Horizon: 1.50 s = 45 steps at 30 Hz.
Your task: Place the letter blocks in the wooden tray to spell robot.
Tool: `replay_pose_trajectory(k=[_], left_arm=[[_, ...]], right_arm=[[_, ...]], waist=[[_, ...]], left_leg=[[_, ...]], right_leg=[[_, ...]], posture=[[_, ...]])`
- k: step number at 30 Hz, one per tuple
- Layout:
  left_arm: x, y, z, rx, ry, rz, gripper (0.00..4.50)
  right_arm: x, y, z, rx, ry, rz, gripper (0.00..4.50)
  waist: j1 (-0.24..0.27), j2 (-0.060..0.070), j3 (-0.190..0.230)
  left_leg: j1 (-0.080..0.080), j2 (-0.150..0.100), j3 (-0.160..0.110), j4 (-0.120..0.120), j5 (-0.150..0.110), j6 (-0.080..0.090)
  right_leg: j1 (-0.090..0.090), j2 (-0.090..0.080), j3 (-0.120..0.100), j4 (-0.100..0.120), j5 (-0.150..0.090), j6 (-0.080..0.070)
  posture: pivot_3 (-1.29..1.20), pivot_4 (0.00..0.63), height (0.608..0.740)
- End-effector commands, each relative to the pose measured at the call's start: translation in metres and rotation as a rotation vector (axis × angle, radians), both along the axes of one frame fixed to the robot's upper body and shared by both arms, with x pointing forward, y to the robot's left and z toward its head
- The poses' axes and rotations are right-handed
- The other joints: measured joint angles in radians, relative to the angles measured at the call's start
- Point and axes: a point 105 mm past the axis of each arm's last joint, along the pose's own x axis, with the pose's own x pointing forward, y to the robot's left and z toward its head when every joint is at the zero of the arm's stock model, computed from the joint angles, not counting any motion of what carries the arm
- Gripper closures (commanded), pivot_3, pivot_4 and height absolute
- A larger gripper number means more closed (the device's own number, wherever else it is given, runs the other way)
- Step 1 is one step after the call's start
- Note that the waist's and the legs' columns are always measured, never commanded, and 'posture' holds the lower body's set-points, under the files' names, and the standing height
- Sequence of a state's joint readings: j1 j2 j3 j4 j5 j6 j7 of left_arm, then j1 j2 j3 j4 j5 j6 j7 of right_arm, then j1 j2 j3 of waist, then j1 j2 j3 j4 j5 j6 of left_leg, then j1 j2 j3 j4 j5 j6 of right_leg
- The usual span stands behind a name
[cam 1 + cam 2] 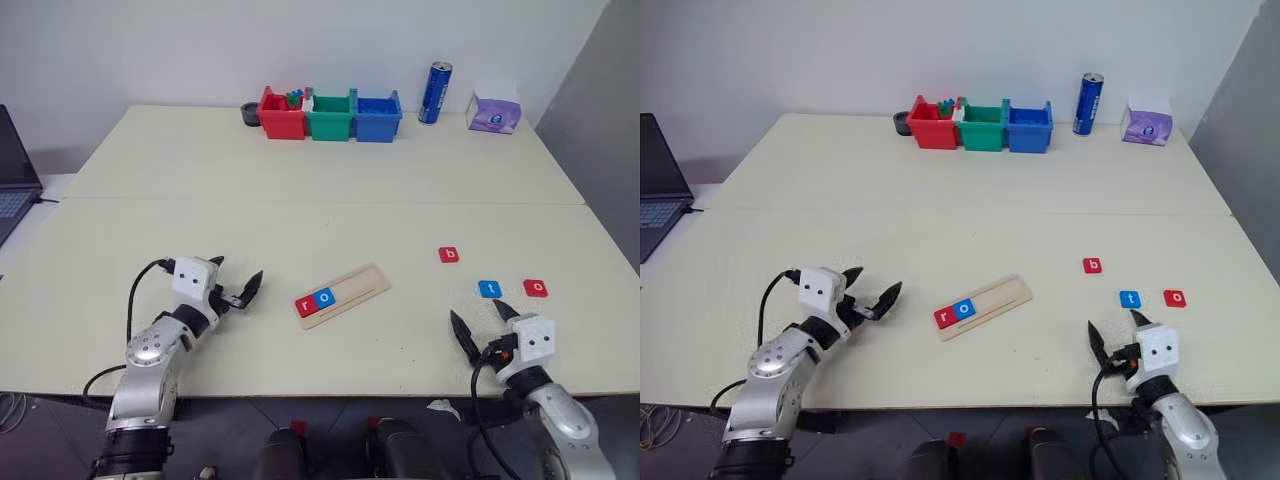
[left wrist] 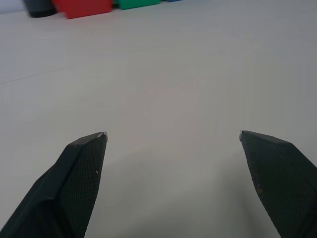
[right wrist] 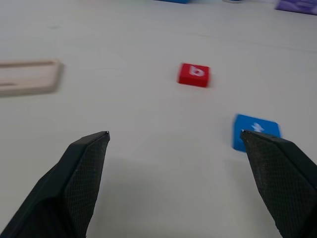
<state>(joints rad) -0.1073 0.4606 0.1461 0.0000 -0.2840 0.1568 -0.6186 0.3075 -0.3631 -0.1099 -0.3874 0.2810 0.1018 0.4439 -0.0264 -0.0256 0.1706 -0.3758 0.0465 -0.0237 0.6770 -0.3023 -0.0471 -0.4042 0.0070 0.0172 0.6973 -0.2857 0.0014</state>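
Note:
The wooden tray (image 1: pixel 343 295) lies slanted near the table's middle front, holding a red r block (image 1: pixel 305 305) and a blue o block (image 1: pixel 324 297) at its left end. Loose on the table to the right are a red b block (image 1: pixel 449 255), a blue t block (image 1: pixel 490 288) and a red o block (image 1: pixel 535 288). My left gripper (image 1: pixel 240 281) is open and empty, left of the tray, pointing ahead and to the right. My right gripper (image 1: pixel 481 325) is open and empty at the front right, just short of the t block (image 3: pixel 256 131); the b block (image 3: pixel 194 74) lies farther ahead.
Red (image 1: pixel 282 115), green (image 1: pixel 331 117) and blue (image 1: pixel 377 117) bins stand in a row at the table's far edge, with a blue can (image 1: pixel 434 93) and a purple tissue box (image 1: pixel 494 111) to their right. A laptop (image 1: pixel 14 175) sits off the table's left side.

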Motion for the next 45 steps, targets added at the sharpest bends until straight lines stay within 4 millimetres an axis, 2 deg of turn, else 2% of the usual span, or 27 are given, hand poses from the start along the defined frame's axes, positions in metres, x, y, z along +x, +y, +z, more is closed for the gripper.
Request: replay_pose_trajectory(k=[1, 5, 8, 11, 16, 22, 33, 36, 38, 43, 45], left_arm=[[-0.011, -0.033, 0.016, -0.036, 0.026, -0.235, 0.00], [-0.029, -0.059, 0.008, 0.020, 0.124, -0.466, 0.00], [-0.034, -0.069, 0.004, 0.072, 0.144, -0.552, 0.00], [-0.027, -0.071, 0.000, 0.101, 0.153, -0.538, 0.00], [-0.027, -0.073, -0.020, 0.210, 0.215, -0.560, 0.00], [-0.020, -0.073, -0.026, 0.243, 0.239, -0.530, 0.00], [-0.032, -0.081, -0.034, 0.277, 0.359, -0.607, 0.00], [-0.032, -0.080, -0.036, 0.294, 0.378, -0.609, 0.58], [-0.032, -0.079, -0.036, 0.296, 0.386, -0.607, 1.13], [-0.032, -0.077, -0.037, 0.312, 0.387, -0.617, 1.12], [-0.034, -0.077, -0.037, 0.342, 0.372, -0.656, 1.12]], right_arm=[[-0.015, 0.033, 0.028, 0.048, 0.026, 0.258, 0.02], [-0.036, 0.059, 0.037, 0.010, 0.115, 0.495, 0.02], [-0.040, 0.064, 0.039, -0.017, 0.132, 0.548, 0.02], [-0.037, 0.065, 0.042, -0.019, 0.112, 0.545, 0.02], [-0.035, 0.068, 0.047, -0.012, 0.087, 0.552, 0.02], [-0.039, 0.071, 0.047, -0.020, 0.088, 0.576, 0.02], [-0.040, 0.075, 0.058, -0.020, 0.058, 0.580, 0.02], [-0.039, 0.076, 0.060, -0.020, 0.050, 0.572, 0.00], [-0.039, 0.076, 0.060, -0.024, 0.049, 0.570, 0.00], [-0.037, 0.075, 0.061, -0.051, 0.038, 0.552, 0.00], [-0.033, 0.066, 0.060, -0.089, 0.028, 0.523, 0.00]], waist=[[0.000, 0.000, 0.000], [0.000, 0.000, 0.000], [0.000, 0.000, 0.000], [0.000, -0.001, 0.000], [0.000, -0.001, 0.000], [0.000, 0.000, 0.000], [0.000, 0.000, 0.000], [0.000, 0.000, 0.000], [0.000, 0.000, 0.000], [0.000, 0.000, -0.001], [0.000, 0.000, -0.001]], left_leg=[[0.000, 0.000, 0.000, 0.000, 0.000, 0.000], [0.000, 0.000, 0.000, 0.000, 0.000, 0.000], [0.000, 0.000, -0.001, 0.000, 0.000, 0.000], [-0.001, 0.000, -0.001, 0.000, 0.000, 0.000], [-0.001, 0.000, -0.001, 0.000, 0.000, 0.000], [-0.001, 0.000, -0.001, 0.000, 0.000, 0.000], [-0.001, 0.000, -0.001, 0.000, 0.000, 0.000], [-0.001, 0.000, -0.001, 0.000, 0.000, 0.000], [-0.001, 0.000, -0.001, 0.000, 0.000, 0.000], [-0.001, 0.000, -0.001, 0.000, 0.000, 0.000], [-0.001, 0.000, -0.001, 0.000, 0.000, 0.000]], right_leg=[[0.000, 0.000, 0.000, 0.000, 0.000, 0.000], [0.000, 0.000, 0.000, -0.001, 0.000, 0.000], [0.000, 0.001, 0.000, -0.001, -0.002, 0.004], [0.000, 0.001, 0.000, -0.001, -0.003, 0.004], [0.000, 0.001, 0.000, -0.001, -0.003, 0.005], [0.000, 0.001, 0.000, -0.001, -0.003, 0.005], [0.000, 0.001, 0.000, -0.001, -0.003, 0.005], [0.000, 0.001, 0.000, -0.001, -0.003, 0.005], [0.000, 0.001, 0.000, -0.001, -0.003, 0.005], [0.000, 0.001, 0.000, -0.001, -0.003, 0.005], [0.000, 0.001, 0.000, -0.001, -0.003, 0.005]], posture=[[0.00, 0.150, 0.740], [0.00, 0.150, 0.740], [0.00, 0.150, 0.740], [0.00, 0.150, 0.740], [0.00, 0.150, 0.740], [0.00, 0.150, 0.740], [0.00, 0.150, 0.740], [0.00, 0.150, 0.740], [0.00, 0.150, 0.740], [0.00, 0.150, 0.740], [0.00, 0.150, 0.740]])
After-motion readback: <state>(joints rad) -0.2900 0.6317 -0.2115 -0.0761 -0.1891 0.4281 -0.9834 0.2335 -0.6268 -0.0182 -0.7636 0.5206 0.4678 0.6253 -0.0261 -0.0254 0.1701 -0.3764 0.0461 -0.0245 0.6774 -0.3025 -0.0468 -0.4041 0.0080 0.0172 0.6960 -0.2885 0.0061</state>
